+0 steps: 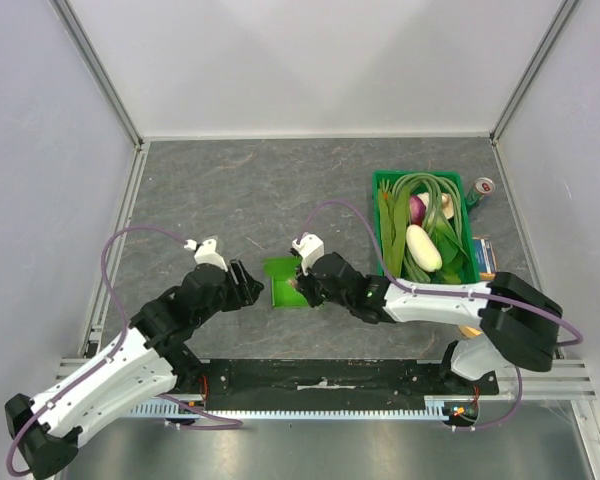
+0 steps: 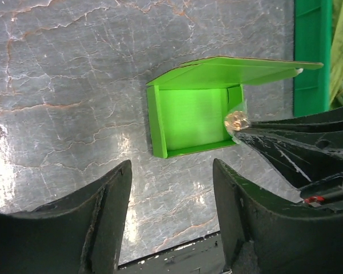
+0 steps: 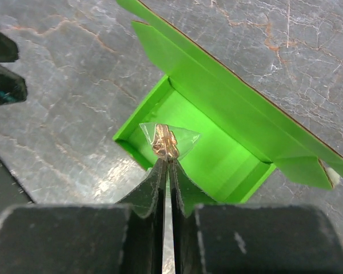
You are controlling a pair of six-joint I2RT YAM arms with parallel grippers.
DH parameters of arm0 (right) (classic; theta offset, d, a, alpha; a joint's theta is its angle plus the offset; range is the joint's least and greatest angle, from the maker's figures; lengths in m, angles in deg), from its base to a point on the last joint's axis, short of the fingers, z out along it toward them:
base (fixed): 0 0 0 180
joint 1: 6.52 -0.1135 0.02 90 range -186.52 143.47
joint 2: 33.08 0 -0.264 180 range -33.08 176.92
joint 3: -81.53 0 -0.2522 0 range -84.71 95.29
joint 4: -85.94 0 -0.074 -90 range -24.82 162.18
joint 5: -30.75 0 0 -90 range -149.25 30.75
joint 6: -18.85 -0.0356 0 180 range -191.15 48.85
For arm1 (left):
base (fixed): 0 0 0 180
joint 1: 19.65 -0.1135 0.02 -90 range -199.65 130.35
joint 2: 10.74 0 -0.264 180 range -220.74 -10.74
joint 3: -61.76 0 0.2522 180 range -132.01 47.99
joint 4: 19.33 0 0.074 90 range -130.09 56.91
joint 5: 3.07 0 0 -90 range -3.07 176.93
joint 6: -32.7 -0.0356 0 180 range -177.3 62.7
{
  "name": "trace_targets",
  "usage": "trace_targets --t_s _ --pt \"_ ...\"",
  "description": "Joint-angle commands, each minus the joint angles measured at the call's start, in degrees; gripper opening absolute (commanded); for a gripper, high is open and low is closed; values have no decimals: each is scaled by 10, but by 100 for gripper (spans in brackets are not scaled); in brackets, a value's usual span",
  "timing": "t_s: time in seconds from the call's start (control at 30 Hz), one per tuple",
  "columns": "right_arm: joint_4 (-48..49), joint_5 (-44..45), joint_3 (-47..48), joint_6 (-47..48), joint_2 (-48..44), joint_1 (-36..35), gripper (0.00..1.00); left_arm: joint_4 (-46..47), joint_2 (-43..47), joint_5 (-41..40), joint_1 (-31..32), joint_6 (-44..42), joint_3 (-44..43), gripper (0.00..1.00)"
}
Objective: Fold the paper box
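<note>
The lime-green paper box (image 1: pixel 279 293) lies on the table between my two grippers, folded into an open tray with its lid flap raised. It also shows in the left wrist view (image 2: pixel 188 117) and the right wrist view (image 3: pixel 220 151). My right gripper (image 3: pixel 168 161) is shut on a small clear plastic bag (image 3: pixel 169 140) with shiny brown contents and holds it just above the tray's near wall. The bag (image 2: pixel 236 120) hangs at the tray's right edge in the left wrist view. My left gripper (image 2: pixel 171 166) is open and empty, just short of the box's left side.
A dark-green plastic crate (image 1: pixel 380 215) of vegetables stands right of the box, its wall close to the lid flap (image 2: pixel 311 57). A small can (image 1: pixel 481 189) stands at the crate's far right corner. The black mounting rail runs along the near edge.
</note>
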Motion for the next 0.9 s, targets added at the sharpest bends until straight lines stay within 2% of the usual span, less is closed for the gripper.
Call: trace_targets --t_s 0.0,0.07,0.1,0.17,0.2,0.23,0.27,0.3,0.33,0.43,0.5,0.63,0.87 --pt "73 53 9 19 39 -3 17 47 -46 -11 -1 -28 -8 64" --pt "54 69 23 27 55 -2 27 68 -78 -13 -1 -37 -10 64" --pt "47 74 27 23 54 -2 42 76 -89 -10 -1 -52 -11 66" --pt "12 66 40 22 49 5 50 106 -105 5 -13 -68 -9 80" --pt "-4 54 44 20 35 8 58 111 -122 36 -27 -74 -10 82" --pt "-44 44 48 18 25 13 60 118 -127 65 -67 -80 -9 84" --pt "-62 36 49 18 12 24 60 142 -129 97 -88 -86 -6 87" --pt "-72 23 42 22 -27 30 60 153 -120 134 -103 -91 5 88" --pt "-90 2 32 27 -49 40 61 163 -112 138 -122 -94 9 87" --pt "-131 -129 0 49 -102 117 61 192 -96 166 -140 -122 18 85" --pt "-137 -172 -18 63 -124 173 59 199 -114 188 -148 -154 8 85" --pt "-124 -236 -28 108 -133 217 57 210 -202 232 -153 -183 -15 85" --pt "-78 -297 -9 130 -80 246 52 304 -193 218 -153 -195 34 80"
